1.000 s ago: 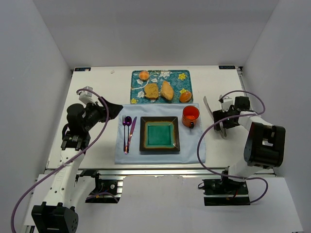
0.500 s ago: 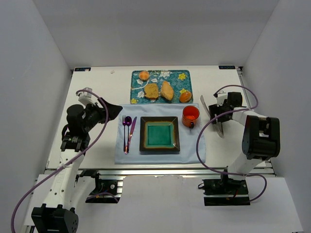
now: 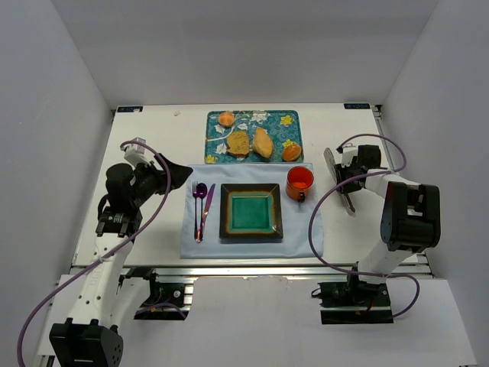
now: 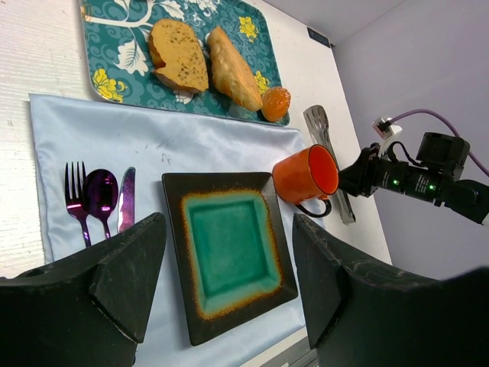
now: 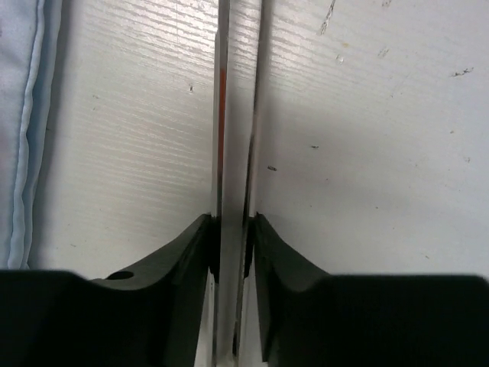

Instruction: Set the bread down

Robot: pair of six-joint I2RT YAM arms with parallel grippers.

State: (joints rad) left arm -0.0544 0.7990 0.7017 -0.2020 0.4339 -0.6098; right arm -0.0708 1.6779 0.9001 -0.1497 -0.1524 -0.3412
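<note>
Bread [image 3: 238, 143]: lies flat on the floral tray [image 3: 294, 121], upper centre of the overhead view, just beside the long roll [image 3: 263, 142] on its right. Shows again at the top of the left wrist view [image 4: 179, 55]. Roughly round, so hardly any long axis to line up with; slightly longer along the roll's side.

Right gripper [image 3: 345, 177]: clenched on the metal tongs [image 3: 338, 180], right of centre in the overhead view. Seen up close in the right wrist view [image 5: 233, 229], pinching both blades of the tongs [image 5: 237, 115] nearly together over the white table [image 5: 367, 153]. Long axis of the tongs: upper left to lower right in the overhead view, broad end towards the tray.

Left gripper [image 3: 179, 170]: released, fingers [image 4: 122, 275] spread wide with nothing between them, left of centre over the table.

Key relation: bread up and to the left of the tongs' broad end, with the orange mug [image 3: 299, 183] just beside that path. Nearer to the left gripper by eye, yet reachable by tool only from the right. Probably calls for lifting the tongs, swinging up-left past the mug, then carrying the bread down to the square plate [image 3: 250, 212] on the blue cloth [image 3: 306, 246].
</note>
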